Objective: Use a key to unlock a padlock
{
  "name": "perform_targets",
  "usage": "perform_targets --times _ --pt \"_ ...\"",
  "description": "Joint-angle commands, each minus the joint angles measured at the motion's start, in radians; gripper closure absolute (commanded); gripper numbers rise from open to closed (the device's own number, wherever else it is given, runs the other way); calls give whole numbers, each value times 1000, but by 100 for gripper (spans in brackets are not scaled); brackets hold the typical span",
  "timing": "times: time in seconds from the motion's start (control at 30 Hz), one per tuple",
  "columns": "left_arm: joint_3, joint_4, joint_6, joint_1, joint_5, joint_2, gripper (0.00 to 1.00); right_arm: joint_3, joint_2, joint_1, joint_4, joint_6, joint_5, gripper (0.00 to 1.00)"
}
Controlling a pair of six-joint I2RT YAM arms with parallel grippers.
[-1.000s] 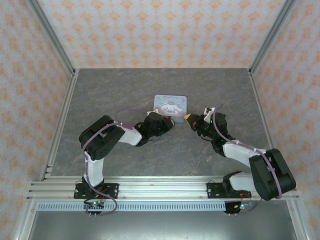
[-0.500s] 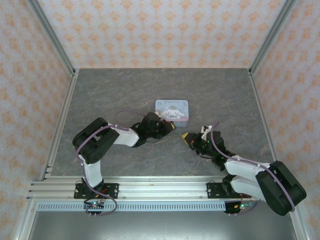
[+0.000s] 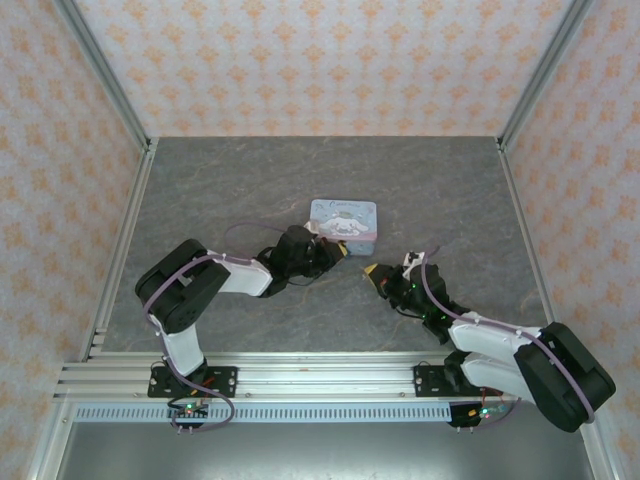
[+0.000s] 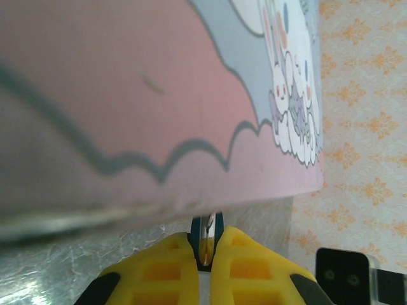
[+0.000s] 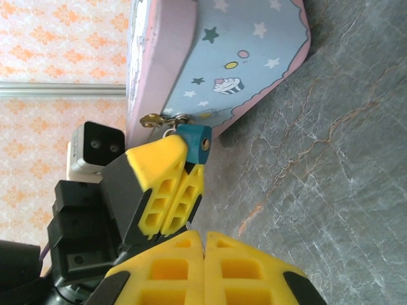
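Observation:
The padlock (image 5: pixel 194 141) is a tiny dark teal block with a round keyhole. It hangs at the golden latch (image 5: pixel 152 119) of the pastel cartoon tin (image 5: pixel 222 57). My left gripper (image 5: pixel 186 164) is shut on the padlock, whose teal edge (image 4: pixel 219 222) shows between the yellow fingertips of that gripper (image 4: pixel 206 236). My right gripper (image 5: pixel 203 236) is shut on the key, of which a thin metal sliver (image 5: pixel 191 225) pokes out at the tips. It sits a short way back from the padlock, pointing towards it. From above, the left gripper (image 3: pixel 340 251) is at the tin's near edge and the right gripper (image 3: pixel 374 271) lies to its right.
The tin (image 3: pixel 343 220) rests on the grey stone-patterned table (image 3: pixel 220 180), tilted up at its near side. Patterned walls with metal rails (image 3: pixel 125 230) enclose the table on three sides. The left arm's dark wrist camera (image 5: pixel 95 149) sits behind its fingers.
My right gripper has pulled back from the tin's right side towards the near edge. The tin has tipped and shifted slightly. The left gripper stays on the padlock.

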Motion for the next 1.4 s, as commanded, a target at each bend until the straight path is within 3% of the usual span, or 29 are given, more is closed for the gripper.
perform_targets --times 0.0,0.87,1.37 --pt "-4 19 11 9 19 -41 100 -15 23 6 78 13 36 100" --pt "-7 96 -41 11 66 -87 100 48 301 7 313 93 12 100" --pt "-7 130 -96 14 71 -87 100 52 270 7 331 132 57 100"
